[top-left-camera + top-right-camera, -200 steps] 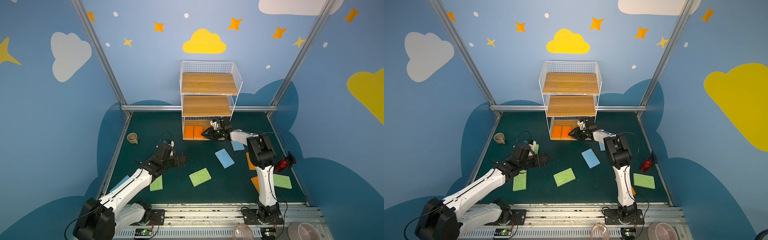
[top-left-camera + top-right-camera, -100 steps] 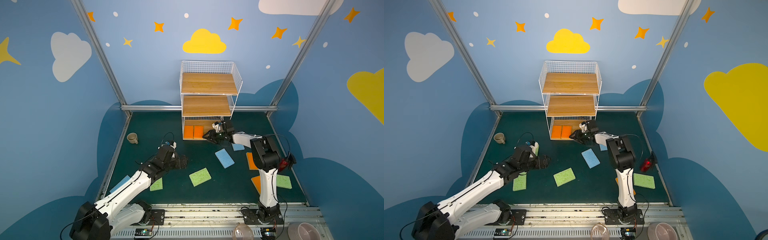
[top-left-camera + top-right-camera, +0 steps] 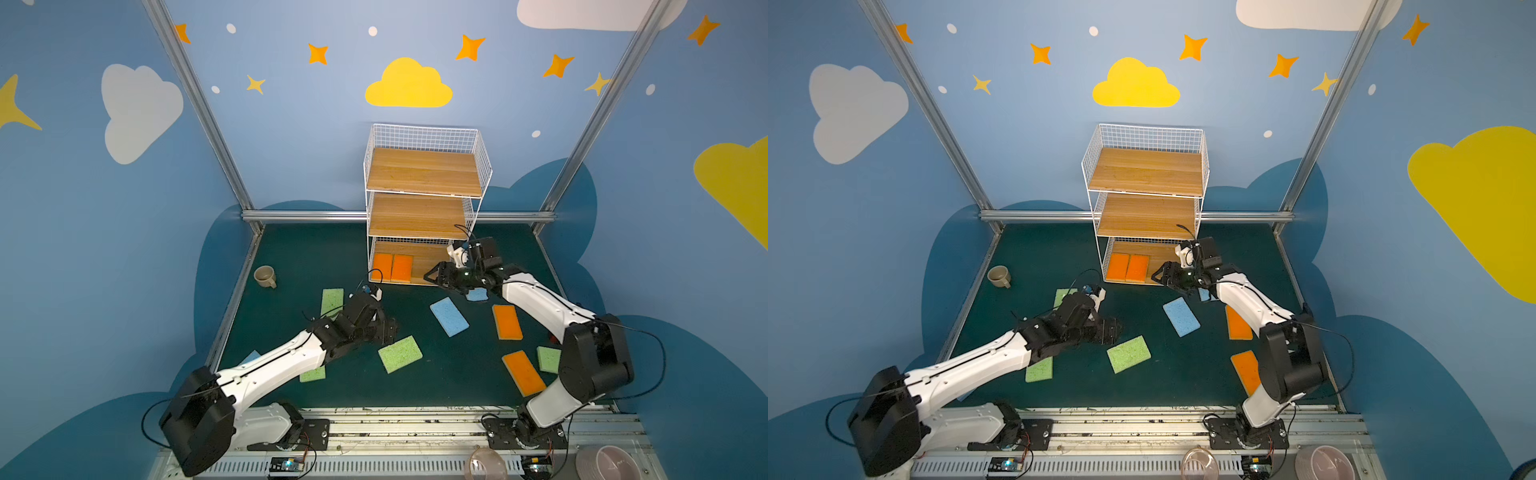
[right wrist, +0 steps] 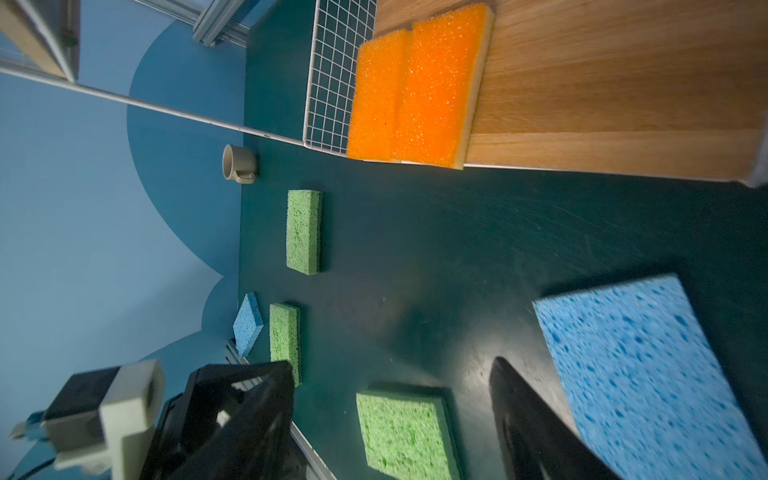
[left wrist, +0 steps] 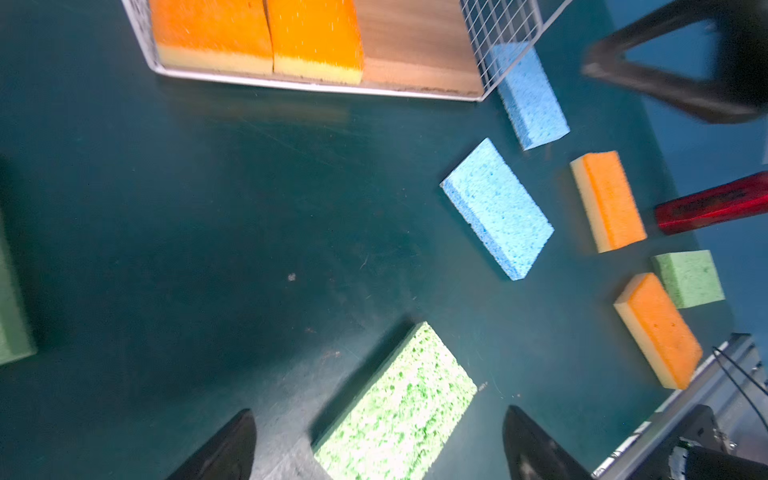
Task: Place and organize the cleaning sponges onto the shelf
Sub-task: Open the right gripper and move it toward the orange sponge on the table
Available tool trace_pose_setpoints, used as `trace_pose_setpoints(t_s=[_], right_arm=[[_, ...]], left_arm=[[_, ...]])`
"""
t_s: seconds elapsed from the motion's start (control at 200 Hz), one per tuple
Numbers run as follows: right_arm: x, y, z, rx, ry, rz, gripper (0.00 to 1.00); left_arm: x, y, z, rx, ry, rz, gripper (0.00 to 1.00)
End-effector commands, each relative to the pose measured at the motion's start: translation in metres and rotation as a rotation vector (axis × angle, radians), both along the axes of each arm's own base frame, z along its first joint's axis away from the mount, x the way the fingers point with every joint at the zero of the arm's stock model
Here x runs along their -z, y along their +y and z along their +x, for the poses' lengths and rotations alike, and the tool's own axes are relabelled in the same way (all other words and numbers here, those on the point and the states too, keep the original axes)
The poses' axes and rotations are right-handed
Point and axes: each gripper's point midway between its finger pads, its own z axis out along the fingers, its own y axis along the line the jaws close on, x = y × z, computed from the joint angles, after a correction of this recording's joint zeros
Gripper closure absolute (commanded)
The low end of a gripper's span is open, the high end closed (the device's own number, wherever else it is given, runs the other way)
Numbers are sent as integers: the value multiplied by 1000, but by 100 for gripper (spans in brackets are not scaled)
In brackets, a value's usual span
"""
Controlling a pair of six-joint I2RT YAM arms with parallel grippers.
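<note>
Where the dark green mat [image 3: 299, 257] met the left wall, a tan mug [image 3: 264, 276] stood well off to the left of the left gripper [image 5: 378, 417]; whether it held anything could not be told. A pale blue sponge [image 3: 249, 356] and a small green sponge [image 3: 312, 374] lay partly hidden under that arm, and a long green sponge [image 3: 332, 301] lay just behind its wrist. The left gripper hung low with its fingers [image 5: 232, 440] spread wide, clamped on nothing. A bright green sponge [image 5: 399, 399] lay flat just ahead of the fingertips, with a gap on either side.

Beyond and to the right of it stood the shelf [image 3: 424, 172]. On the bottom board, at the end nearer the left gripper, two orange sponges [image 3: 392, 268] lay flat side by side, touching.

At the shelf's front right corner, the right gripper [image 4: 392, 370] pointed towards those orange sponges, its fingers apart and holding nothing. A blue sponge [image 3: 449, 316] lay on the mat just below it, and a second blue sponge [image 3: 477, 295] showed partly from under its wrist. Further right, beside that arm, lay an orange sponge [image 3: 507, 322], a second orange sponge [image 3: 523, 372] and a green sponge [image 3: 548, 359], all flat on the mat. Past the front rail sat a clear bowl [image 3: 486, 463] and a pink bowl [image 3: 606, 461], their contents unclear.
</note>
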Motion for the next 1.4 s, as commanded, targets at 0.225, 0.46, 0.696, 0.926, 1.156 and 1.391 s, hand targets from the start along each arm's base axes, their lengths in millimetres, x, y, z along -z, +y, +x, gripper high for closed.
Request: trace_pose_setpoints(t_s=[0.225,0.46,0.696,0.926,1.156,1.391], right_arm=[[26,-66,-48,131,138,-129,31],[22,-73,-34,164,106,2,72],[26,-64,10,155,124,90,100],[34,-75,58,214,117,99,100],[43,-77,90,213,141,142,100],[51,-89,102,235,155,140,100]], left_arm=[[-17,-32,25,36,-61,-82,9],[-7,-23,25,5,-64,-93,16],[-1,-7,25,-28,-71,-99,19],[4,-13,28,-14,-44,-157,18],[8,-26,33,33,-32,-156,18],[14,-29,35,38,-17,-156,18]])
